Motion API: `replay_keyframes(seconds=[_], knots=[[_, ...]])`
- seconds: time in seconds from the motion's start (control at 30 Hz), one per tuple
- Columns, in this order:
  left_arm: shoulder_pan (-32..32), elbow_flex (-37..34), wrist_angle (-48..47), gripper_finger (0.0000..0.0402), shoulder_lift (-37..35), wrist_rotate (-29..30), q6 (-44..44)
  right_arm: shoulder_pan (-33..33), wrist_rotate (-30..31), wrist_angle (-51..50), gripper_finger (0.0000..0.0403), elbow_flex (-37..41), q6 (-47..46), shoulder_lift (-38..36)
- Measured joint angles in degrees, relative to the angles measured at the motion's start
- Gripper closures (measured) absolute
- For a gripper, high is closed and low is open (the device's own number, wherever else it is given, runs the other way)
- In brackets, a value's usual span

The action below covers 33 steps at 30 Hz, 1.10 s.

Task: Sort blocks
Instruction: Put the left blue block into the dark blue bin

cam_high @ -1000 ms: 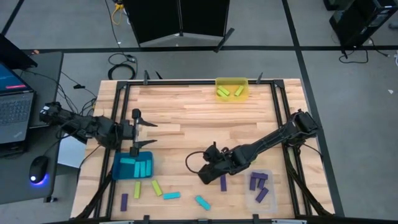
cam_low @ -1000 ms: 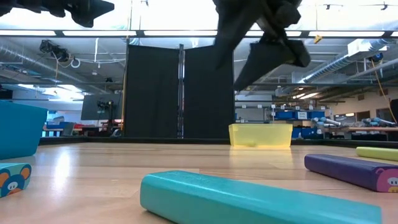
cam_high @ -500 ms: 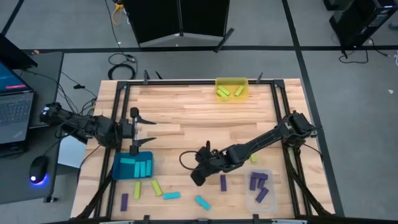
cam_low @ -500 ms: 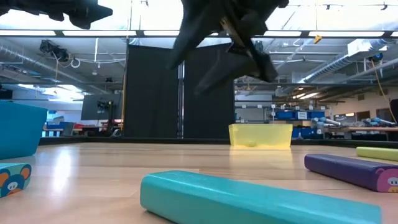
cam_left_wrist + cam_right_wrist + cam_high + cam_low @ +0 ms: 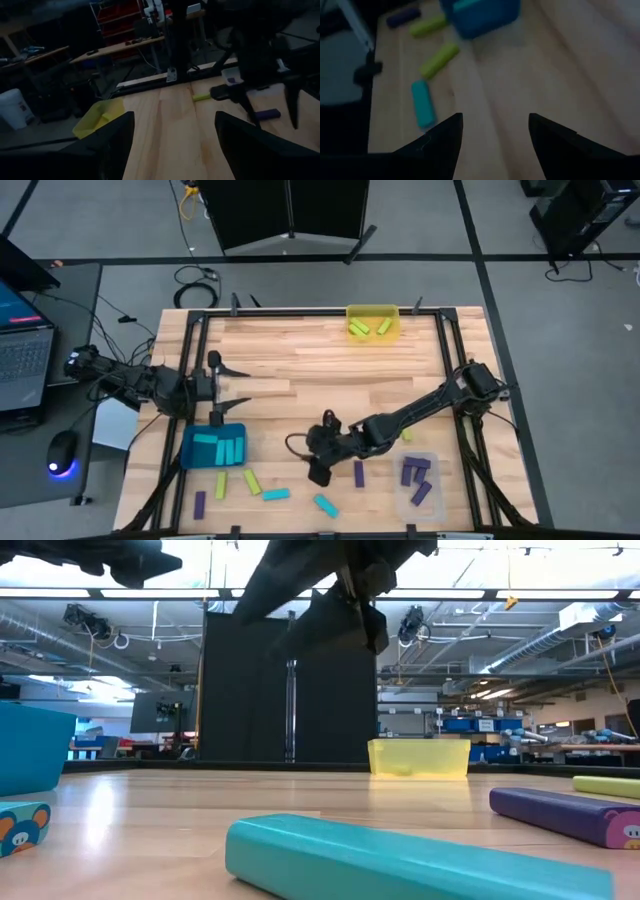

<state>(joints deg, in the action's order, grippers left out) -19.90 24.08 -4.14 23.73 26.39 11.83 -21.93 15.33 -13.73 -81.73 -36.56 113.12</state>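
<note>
Several blocks lie flat near the table's front edge: a purple one, two yellow-green ones, two cyan ones and a purple one. My right gripper hangs open above bare wood just left of that purple block, slanting down toward the cyan block; nothing is between its fingers. My left gripper is open and level above the teal bin's far edge, holding nothing.
The teal bin holds cyan blocks. A yellow bin at the far edge holds yellow-green blocks. A clear bin at the front right holds purple blocks. A yellow-green block lies beside my right arm. Bare wood fills the table's middle.
My right gripper has moved toward the table's left and a little toward the near edge, away from the purple block, rolling about its own axis as it went. No block has moved.
</note>
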Motion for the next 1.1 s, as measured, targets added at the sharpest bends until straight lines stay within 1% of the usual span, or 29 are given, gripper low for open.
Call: replay_keyframes(seconds=[0.1, 0.2, 0.3, 0.4, 0.5, 0.6, 0.77, 0.83, 1.0, 1.1], knots=[[0.0, 0.0, -0.03, 0.0117, 0.0, 0.11, -0.29, -1.55, -0.17, -4.0, 0.0165, 0.04, -1.31, 1.24], [0.0, 0.0, -0.07, 0.0117, 0.0, 0.13, -0.5, -2.89, 1.78, -11.29, 0.0165, 0.13, -5.6, 0.51], [0.0, 0.0, -0.05, 0.0117, 0.0, 0.13, -0.52, -3.78, 7.05, -17.67, 0.0165, 0.09, -12.71, -1.39], [0.0, 0.0, -0.09, 0.0117, 0.0, 0.13, -0.77, -4.47, 11.75, -21.97, 0.0165, 0.11, -18.15, -2.9], [0.0, 0.0, -0.48, 0.0117, 0.0, 0.16, -1.31, -5.14, 12.55, -26.44, 0.0165, 0.02, -23.5, -4.7], [0.0, 0.0, -0.67, 0.0117, 0.0, 0.16, -1.31, -6.05, 10.76, -31.9, 0.0165, 0.02, -29.49, -5.24], [0.0, 0.0, -0.63, 0.0117, 0.02, 0.16, -1.4, -8.18, 2.4, -40.07, 0.0165, 0.06, -40.31, -4.76], [0.0, 0.0, -0.61, 0.0117, 0.0, 0.16, -1.4, -9.03, 0.06, -42.02, 0.0164, 0.13, -44.82, -4.36], [0.0, 0.0, -0.67, 0.0117, 0.0, 0.16, -1.4, -10.48, -0.54, -41.0, 0.0145, 0.08, -51.47, -4.35], [0.0, 0.0, -0.79, 0.0117, 0.02, 0.16, -1.4, -10.36, -0.34, -39.74, 0.0126, 0.08, -52.13, -4.35]])
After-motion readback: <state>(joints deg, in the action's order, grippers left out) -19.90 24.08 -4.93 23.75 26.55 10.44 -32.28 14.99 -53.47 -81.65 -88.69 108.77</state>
